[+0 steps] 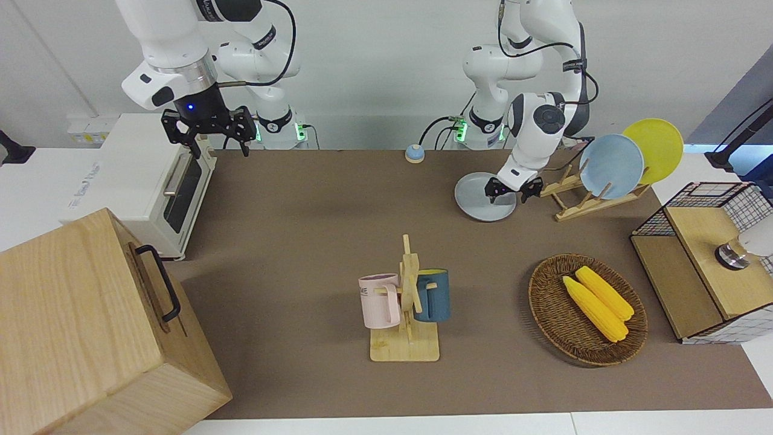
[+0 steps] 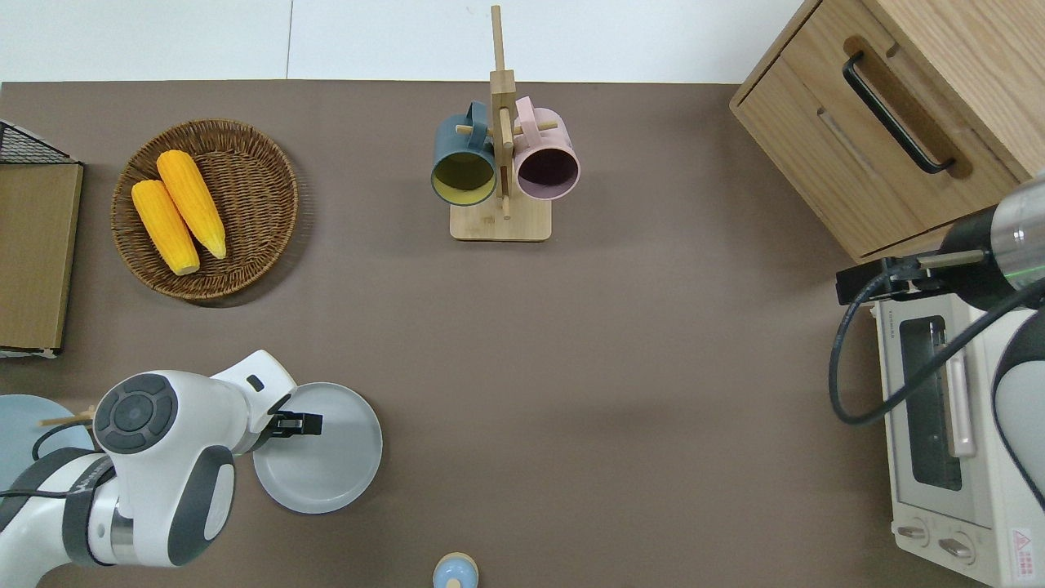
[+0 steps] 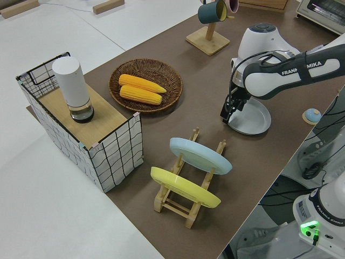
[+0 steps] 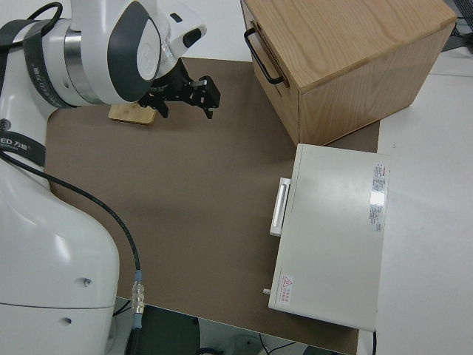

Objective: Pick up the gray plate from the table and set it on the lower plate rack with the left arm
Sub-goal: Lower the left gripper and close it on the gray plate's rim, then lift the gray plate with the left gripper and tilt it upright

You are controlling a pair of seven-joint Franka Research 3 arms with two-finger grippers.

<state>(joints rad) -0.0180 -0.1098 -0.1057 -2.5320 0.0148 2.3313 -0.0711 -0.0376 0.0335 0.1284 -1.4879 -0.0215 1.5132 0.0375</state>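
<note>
With the gray plate (image 2: 325,456) flat on the tabletop (image 2: 620,367) beside the lower plate rack (image 1: 574,199), we should ease the spread-fingered, empty left claw (image 2: 300,424) onto its ten o'clock rim and pinch squarely, while the right claw (image 1: 208,130) sits parked, fingers apart.
</note>
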